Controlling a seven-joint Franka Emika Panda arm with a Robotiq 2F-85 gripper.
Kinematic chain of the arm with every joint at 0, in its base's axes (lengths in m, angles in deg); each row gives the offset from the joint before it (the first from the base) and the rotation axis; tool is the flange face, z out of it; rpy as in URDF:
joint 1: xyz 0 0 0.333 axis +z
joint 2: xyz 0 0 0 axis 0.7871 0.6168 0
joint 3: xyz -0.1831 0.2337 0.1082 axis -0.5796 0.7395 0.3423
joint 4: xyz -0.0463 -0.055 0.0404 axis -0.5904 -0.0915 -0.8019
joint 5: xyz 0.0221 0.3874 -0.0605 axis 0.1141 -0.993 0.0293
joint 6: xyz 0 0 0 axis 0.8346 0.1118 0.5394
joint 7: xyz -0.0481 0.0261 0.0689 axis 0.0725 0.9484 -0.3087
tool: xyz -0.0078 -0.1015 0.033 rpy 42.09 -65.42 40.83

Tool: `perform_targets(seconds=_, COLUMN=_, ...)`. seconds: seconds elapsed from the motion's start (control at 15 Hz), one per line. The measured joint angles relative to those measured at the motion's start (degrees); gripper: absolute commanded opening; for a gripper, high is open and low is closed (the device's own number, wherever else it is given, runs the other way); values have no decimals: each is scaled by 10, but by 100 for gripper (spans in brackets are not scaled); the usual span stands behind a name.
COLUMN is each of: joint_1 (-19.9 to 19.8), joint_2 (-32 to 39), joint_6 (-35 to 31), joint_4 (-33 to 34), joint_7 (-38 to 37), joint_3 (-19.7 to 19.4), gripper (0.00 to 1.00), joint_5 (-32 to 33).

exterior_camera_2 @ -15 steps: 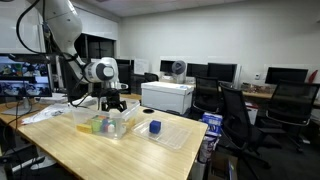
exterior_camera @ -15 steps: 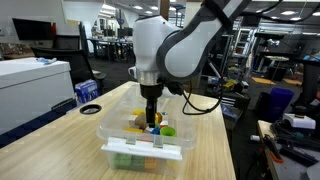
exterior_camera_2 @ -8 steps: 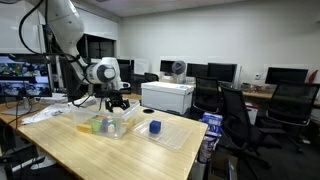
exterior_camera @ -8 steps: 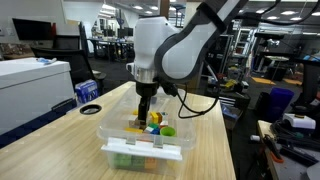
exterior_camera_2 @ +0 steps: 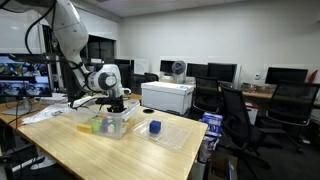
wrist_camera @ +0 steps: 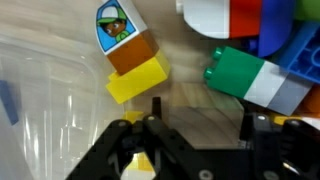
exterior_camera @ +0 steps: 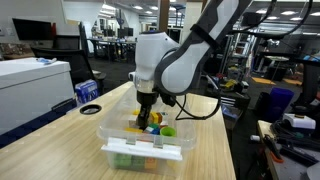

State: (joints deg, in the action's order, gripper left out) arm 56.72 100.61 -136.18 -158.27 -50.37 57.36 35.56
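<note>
The tool [exterior_camera: 148, 118] hangs low inside the clear bin [exterior_camera: 107, 124] that stands on the wooden counter [exterior_camera: 50, 145], and the step in hand looks to me like lining up over one of the toy blocks before a grasp. In the wrist view the tool [wrist_camera: 200, 125] has its jaws spread apart with a wooden block between them, but it grips nothing yet. The yellow block [wrist_camera: 137, 80] lies just ahead of one finger, touching the brown block with a picture [wrist_camera: 128, 50], while the green block [wrist_camera: 230, 70] lies on the other side, apart from both. I judge that the next move calls for a closing of the jaws on the wooden block between them, then a lift, with care not to catch the brown neighbour
</note>
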Motion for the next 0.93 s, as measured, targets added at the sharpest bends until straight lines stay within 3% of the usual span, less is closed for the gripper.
perform_targets(seconds=0.07, joint_1=2, joint_2=4, joint_6=0, joint_4=4, joint_7=-4, joint_3=-2, gripper=31, joint_5=0)
perform_targets(seconds=0.53, joint_1=31, joint_2=-6, joint_6=14, joint_4=23, joint_7=-17, joint_3=-16, gripper=31, joint_5=0)
perform_targets(seconds=0.93, joint_1=20, joint_2=-96, joint_6=167, joint_4=43, joint_7=-13, joint_3=26, gripper=31, joint_5=-55)
